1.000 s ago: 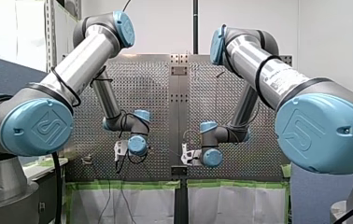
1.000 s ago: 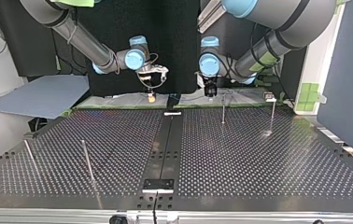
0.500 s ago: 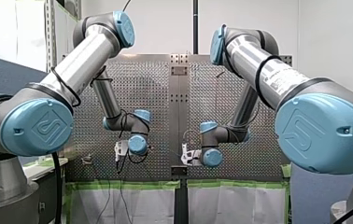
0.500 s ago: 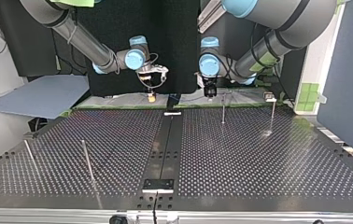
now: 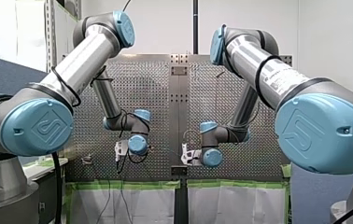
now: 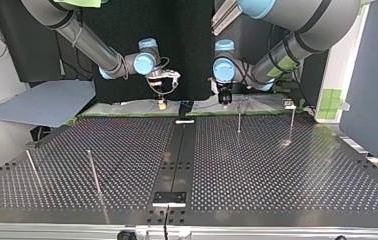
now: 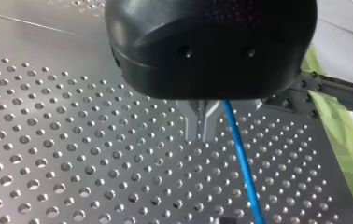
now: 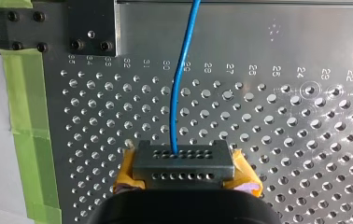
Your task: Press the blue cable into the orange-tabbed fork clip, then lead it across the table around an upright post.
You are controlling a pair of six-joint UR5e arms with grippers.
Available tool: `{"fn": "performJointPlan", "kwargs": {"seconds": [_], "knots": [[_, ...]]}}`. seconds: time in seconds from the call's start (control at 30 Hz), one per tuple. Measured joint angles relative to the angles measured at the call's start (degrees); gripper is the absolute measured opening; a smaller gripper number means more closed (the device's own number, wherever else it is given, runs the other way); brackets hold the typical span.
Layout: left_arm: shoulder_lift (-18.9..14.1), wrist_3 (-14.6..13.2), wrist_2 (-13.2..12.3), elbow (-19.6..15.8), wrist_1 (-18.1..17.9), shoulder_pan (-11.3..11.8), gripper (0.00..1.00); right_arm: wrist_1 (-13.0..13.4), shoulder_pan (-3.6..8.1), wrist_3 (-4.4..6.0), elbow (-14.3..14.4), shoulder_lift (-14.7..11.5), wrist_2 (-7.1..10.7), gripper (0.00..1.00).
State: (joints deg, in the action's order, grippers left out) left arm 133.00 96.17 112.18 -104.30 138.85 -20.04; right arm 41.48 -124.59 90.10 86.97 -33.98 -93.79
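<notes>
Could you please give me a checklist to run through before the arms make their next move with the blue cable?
1. My right gripper holds the thin blue cable: ok, it runs in between the yellow pads.
2. My left gripper grips that cable: cannot tell; its metal fingers look shut, the cable passes beside them.
3. Orange-tabbed fork clip located: cannot tell; no view shows it clearly.
4. Thin upright metal posts standing: ok, in the top view.
5. Grippers apart: ok, a gap separates them in the top view.

top view | left post pair [image 6: 93, 172] on table [image 6: 277, 165] near camera | right post pair [image 6: 239, 119] behind, near far edge
</notes>
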Motion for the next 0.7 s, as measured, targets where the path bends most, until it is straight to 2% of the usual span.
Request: {"fn": "performJointPlan", "kwargs": {"seconds": [0.03,0.1,0.2,0.27,0.33,0.37,0.43,0.47,0.5,0.7], "knots": [[0.00,-0.04,0.02,0.00,0.14,0.00,0.40,0.00,0.00,0.00,0.00,0.00,0.00,0.00],[0.00,-0.13,0.10,0.00,0.51,-0.01,0.44,0.01,0.00,0.00,0.00,0.00,0.00,0.00],[-0.01,-0.26,0.17,0.00,0.91,-0.03,0.44,0.01,0.00,0.00,0.01,0.02,0.00,0.00],[-0.02,-0.36,0.22,0.01,1.16,-0.08,0.40,-0.02,0.00,0.00,0.01,0.04,0.03,0.00],[-0.02,-0.45,0.24,0.02,1.42,-0.17,0.29,-0.04,0.00,0.00,0.01,0.04,0.04,0.00],[-0.03,-0.51,0.25,0.01,1.50,-0.22,0.29,-0.04,0.00,0.00,0.01,0.05,0.04,0.00],[-0.02,-0.68,0.26,0.03,1.61,-0.32,0.10,-0.05,0.00,0.00,0.01,0.07,0.05,0.00],[-0.02,-0.77,0.26,0.03,1.64,-0.36,0.10,-0.06,0.00,0.00,0.01,0.07,0.06,0.00],[-0.03,-0.87,0.29,0.02,1.62,-0.41,0.00,-0.08,0.00,0.00,0.01,0.08,0.06,0.00],[-0.01,-1.25,0.35,0.06,1.35,-0.49,0.00,-0.16,0.00,0.00,0.01,0.08,0.08,0.00]]}}
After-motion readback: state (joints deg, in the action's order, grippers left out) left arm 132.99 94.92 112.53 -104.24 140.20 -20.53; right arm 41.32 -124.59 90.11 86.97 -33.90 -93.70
